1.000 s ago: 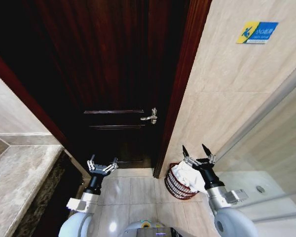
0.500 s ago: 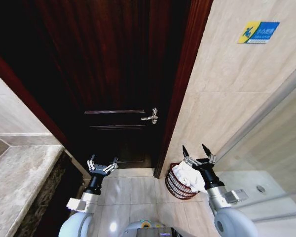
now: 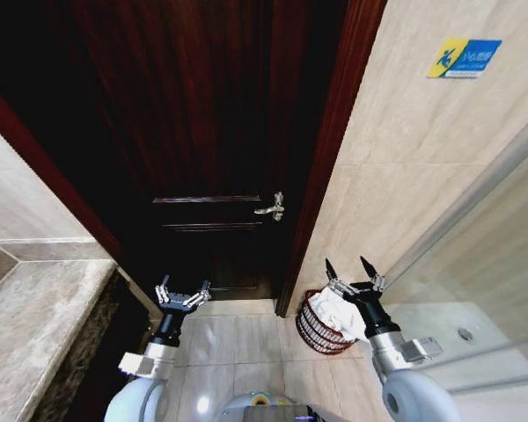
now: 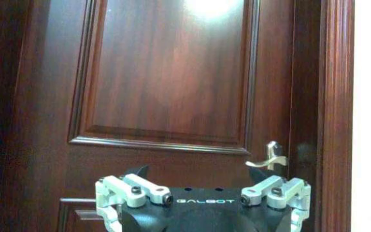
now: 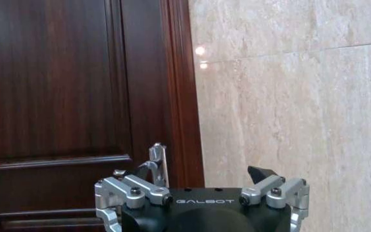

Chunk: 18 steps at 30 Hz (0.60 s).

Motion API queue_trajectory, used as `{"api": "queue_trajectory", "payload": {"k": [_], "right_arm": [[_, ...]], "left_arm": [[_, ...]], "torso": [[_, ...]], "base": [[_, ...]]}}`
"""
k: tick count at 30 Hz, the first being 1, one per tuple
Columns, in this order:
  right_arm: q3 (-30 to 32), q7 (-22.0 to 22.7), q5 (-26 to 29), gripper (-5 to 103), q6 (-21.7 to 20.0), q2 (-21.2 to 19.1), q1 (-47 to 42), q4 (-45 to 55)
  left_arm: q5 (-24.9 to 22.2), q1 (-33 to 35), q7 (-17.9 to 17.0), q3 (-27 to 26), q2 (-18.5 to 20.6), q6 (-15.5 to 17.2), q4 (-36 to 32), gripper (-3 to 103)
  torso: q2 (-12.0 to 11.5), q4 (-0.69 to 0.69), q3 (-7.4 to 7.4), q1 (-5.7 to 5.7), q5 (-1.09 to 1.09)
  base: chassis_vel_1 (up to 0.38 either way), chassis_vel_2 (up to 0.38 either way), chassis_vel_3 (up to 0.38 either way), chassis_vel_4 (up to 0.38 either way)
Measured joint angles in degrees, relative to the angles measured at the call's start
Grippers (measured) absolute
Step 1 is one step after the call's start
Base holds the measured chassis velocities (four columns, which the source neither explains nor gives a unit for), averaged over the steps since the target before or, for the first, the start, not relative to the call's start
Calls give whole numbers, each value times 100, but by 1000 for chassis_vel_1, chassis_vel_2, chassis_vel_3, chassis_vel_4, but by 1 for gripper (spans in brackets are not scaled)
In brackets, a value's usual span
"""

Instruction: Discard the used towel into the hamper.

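Note:
The hamper [image 3: 315,336], a small dark reddish wire basket, stands on the floor in the corner between the door frame and the tiled wall. The white towel [image 3: 333,311] lies bunched inside it, rising above the rim. My right gripper [image 3: 347,264] is held up open just above and in front of the towel, with nothing between its fingers; it also appears as the right gripper [image 5: 195,173] facing the door frame and wall. My left gripper [image 3: 185,286] is raised open and empty before the door, seen too as the left gripper [image 4: 198,171].
A dark wooden door [image 3: 202,132] with a silver handle [image 3: 271,207] stands shut ahead. A stone counter [image 3: 35,325] runs along the left. Beige tiled wall [image 3: 405,158] and a glass partition [image 3: 484,264] close off the right. Tiled floor [image 3: 238,338] lies between the arms.
The whole picture has shifted slightly, so the camera has moved a little. Both grippers stay open in the same pose, and the towel rests in the hamper as before.

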Motion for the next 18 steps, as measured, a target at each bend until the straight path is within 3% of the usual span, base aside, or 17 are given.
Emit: {"api": "queue_trajectory", "payload": {"k": [18], "right_arm": [[0,0,0,100,0,0,0,0]], "left_arm": [[0,0,0,0,0,0,0,100]], "torso": [[0,0,0,0,0]], "base": [[51,53,-45,-45]]}}
